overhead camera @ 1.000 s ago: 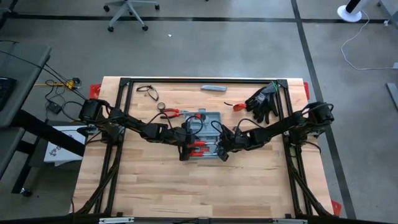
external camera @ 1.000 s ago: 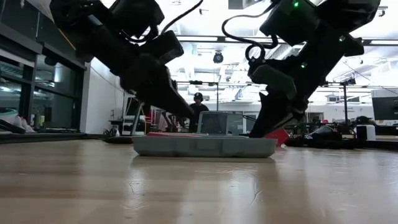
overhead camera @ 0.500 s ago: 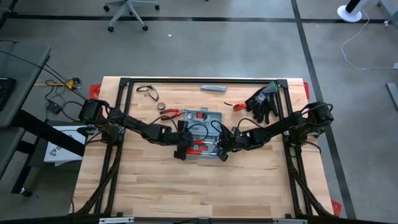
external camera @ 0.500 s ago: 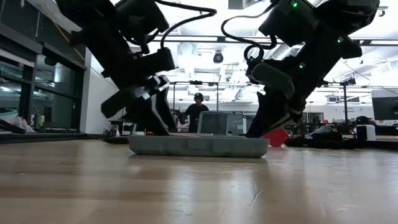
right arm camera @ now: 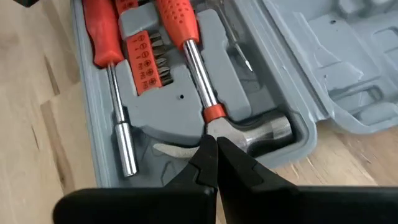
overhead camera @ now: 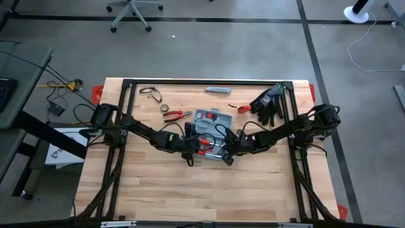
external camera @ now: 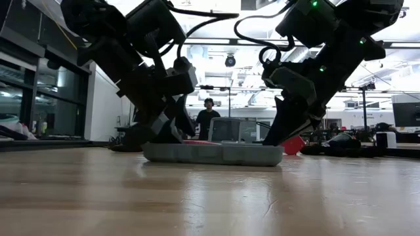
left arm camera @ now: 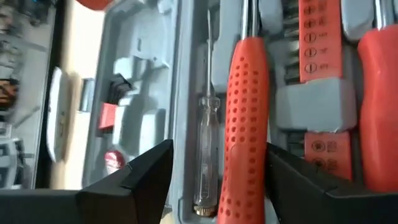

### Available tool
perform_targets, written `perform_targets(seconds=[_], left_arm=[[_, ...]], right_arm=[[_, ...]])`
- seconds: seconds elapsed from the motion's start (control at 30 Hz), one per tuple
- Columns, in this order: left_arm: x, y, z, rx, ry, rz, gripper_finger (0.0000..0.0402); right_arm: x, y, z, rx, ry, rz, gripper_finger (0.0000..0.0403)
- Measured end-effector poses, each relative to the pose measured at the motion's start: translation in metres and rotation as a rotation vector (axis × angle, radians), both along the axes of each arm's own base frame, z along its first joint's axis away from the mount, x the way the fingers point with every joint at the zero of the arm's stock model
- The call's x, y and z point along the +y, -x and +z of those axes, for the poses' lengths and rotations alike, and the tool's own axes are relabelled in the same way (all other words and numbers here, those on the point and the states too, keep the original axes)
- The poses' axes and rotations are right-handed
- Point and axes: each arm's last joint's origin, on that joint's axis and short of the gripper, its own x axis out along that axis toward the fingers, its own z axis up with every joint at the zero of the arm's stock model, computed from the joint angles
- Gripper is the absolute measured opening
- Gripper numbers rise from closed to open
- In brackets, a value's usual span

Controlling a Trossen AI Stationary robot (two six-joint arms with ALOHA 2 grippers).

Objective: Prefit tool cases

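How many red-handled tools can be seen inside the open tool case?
2: the hammer, at the tip of the right gripper, and the driver beyond the bit holder. More may be hidden.

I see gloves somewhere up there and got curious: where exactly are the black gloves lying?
In the high view, the black gloves lie near the table's far right corner, beyond the right arm and right of the open tool case.
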Motion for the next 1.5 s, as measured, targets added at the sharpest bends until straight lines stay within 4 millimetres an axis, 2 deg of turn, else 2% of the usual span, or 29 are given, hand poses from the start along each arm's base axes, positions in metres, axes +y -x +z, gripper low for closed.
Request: perform_targets(seconds=[0.17, 0.4, 0.6, 0.73, 0.8, 0.87, 1.0, 1.1, 1.13, 1.3, 1.5], left_arm=[[0.000, -0.004, -0.009, -0.044, 0.015, 0.040, 0.0184], [0.004, -0.005, -0.011, -0.032, 0.052, 0.034, 0.0058], [0.006, -0.006, -0.011, -0.065, 0.041, 0.098, 0.0056], [0.003, -0.009, -0.005, -0.095, 0.032, 0.125, 0.0056], [-0.001, -0.012, 0.003, -0.131, 0.018, 0.141, 0.0054], [-0.003, -0.012, 0.011, -0.156, -0.012, 0.156, 0.0028], [-0.005, -0.011, 0.030, -0.204, -0.042, 0.167, 0.0027], [-0.005, -0.009, 0.047, -0.247, -0.072, 0.194, 0.0000], [-0.004, -0.007, 0.051, -0.249, -0.089, 0.204, 0.0004], [-0.005, 0.001, 0.080, -0.317, -0.121, 0.231, 0.0005], [-0.002, 0.018, 0.107, -0.320, -0.155, 0.256, 0.0003]], right_arm=[[0.003, 0.001, 0.000, -0.005, 0.012, 0.004, 0.0000], [0.004, 0.001, 0.000, -0.008, 0.017, -0.002, 0.0000], [0.006, 0.002, 0.001, -0.021, 0.075, -0.021, 0.0000], [0.011, 0.005, 0.012, -0.061, 0.100, -0.020, 0.0000], [0.014, 0.010, 0.019, -0.072, 0.098, -0.004, 0.0000], [0.017, 0.012, 0.030, -0.107, 0.099, 0.004, 0.0000], [0.021, 0.018, 0.047, -0.166, 0.153, -0.016, 0.0000], [0.024, 0.021, 0.056, -0.203, 0.181, -0.019, 0.0000], [0.025, 0.022, 0.058, -0.212, 0.186, -0.022, 0.0000], [0.025, 0.023, 0.058, -0.206, 0.206, -0.029, 0.0000], [0.023, 0.025, 0.057, -0.179, 0.222, -0.033, 0.0000]])
